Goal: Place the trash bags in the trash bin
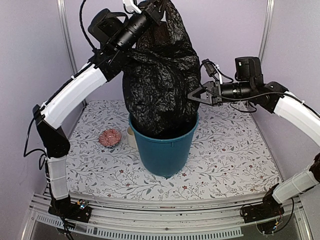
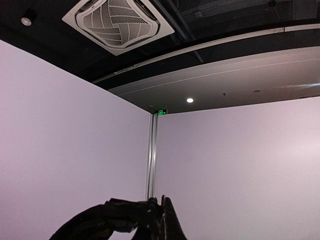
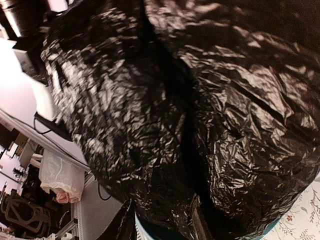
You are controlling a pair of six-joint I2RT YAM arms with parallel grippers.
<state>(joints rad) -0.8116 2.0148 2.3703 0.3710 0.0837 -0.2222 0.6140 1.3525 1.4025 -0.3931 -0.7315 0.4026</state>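
The black trash bag (image 1: pixel 160 80) hangs full and crinkly, its bottom inside the teal trash bin (image 1: pixel 165 147) at the table's middle. My left gripper (image 1: pixel 150 9) is raised high and shut on the bag's top. In the left wrist view the left gripper (image 2: pixel 161 212) points up at the ceiling with bag plastic (image 2: pixel 115 217) pinched in it. My right gripper (image 1: pixel 193 96) is only partly open, with its tips against the bag's right side just above the bin rim. The bag (image 3: pixel 175 100) fills the right wrist view, where the right gripper (image 3: pixel 161 227) shows only its dark fingertips at the bottom.
A cream mug (image 1: pixel 131 136) stands just left of the bin, and a pink patterned dish (image 1: pixel 110 137) lies further left. The floral tablecloth (image 1: pixel 230 150) covers the table. Purple walls and metal posts (image 1: pixel 62 30) close in the back and sides.
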